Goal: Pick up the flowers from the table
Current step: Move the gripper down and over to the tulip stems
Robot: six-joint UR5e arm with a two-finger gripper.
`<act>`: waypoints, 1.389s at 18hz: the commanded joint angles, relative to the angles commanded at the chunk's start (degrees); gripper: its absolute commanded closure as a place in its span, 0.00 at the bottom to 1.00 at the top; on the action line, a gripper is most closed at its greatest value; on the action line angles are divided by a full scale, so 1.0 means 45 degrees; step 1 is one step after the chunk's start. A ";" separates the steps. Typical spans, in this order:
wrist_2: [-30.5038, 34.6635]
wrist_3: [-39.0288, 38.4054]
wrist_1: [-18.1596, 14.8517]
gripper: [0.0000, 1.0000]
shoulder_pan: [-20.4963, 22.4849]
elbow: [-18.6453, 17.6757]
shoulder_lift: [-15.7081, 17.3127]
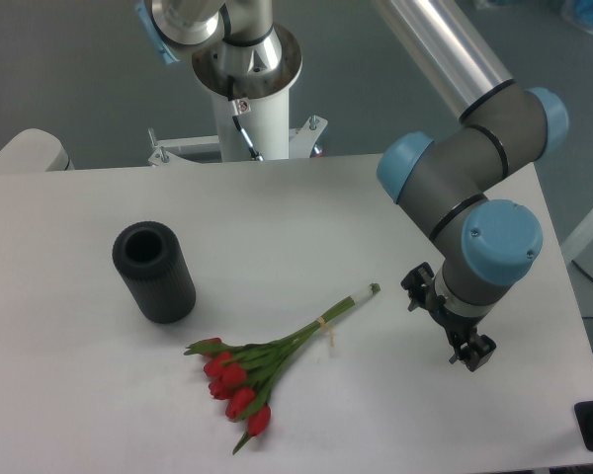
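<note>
The flowers point(245, 380) lie flat on the white table point(306, 217), front of centre. They are a bunch of red tulip buds with green leaves, buds toward the front left, and the tied stems run up-right to a pale end point(366, 292). My gripper point(453, 321) hangs under the grey and blue wrist at the right, about a hand's width right of the stem end and apart from it. Only black parts of it show below the wrist. Its fingers are not clear, but it is open. Nothing shows in it.
A black ribbed cylinder point(155, 273) stands on the table left of the flowers, open end up. The arm's white base column point(245, 99) stands at the table's back edge. The table's right edge runs close to the wrist.
</note>
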 joint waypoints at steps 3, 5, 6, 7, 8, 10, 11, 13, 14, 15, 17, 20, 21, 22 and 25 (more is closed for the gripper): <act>-0.0137 -0.0039 0.0000 0.00 -0.0059 -0.0252 0.0097; -0.0156 -0.0098 0.0020 0.00 -0.0098 -0.0430 0.0117; -0.0176 -0.0195 0.0020 0.00 -0.0137 -0.0449 0.0117; -0.0176 -0.0428 0.0020 0.00 -0.0272 -0.0507 0.0137; -0.0195 -0.0778 0.0000 0.00 -0.0390 -0.0663 0.0156; -0.0389 -0.1579 0.0039 0.00 -0.0604 -0.1130 0.0273; -0.0468 -0.1814 0.0058 0.00 -0.0799 -0.1326 0.0351; -0.0469 -0.1875 0.0369 0.00 -0.1093 -0.1620 0.0391; -0.0488 -0.1875 0.0564 0.00 -0.1171 -0.1834 0.0410; -0.0488 -0.1953 0.0779 0.00 -0.1250 -0.2068 0.0449; -0.0488 -0.2478 0.1384 0.00 -0.1542 -0.2537 0.0488; -0.0469 -0.3611 0.2087 0.00 -0.2069 -0.3396 0.0489; -0.0469 -0.3691 0.2341 0.00 -0.2187 -0.3592 0.0488; -0.0488 -0.3711 0.2518 0.00 -0.2265 -0.3768 0.0488; -0.0488 -0.3750 0.2558 0.00 -0.2382 -0.4334 0.0663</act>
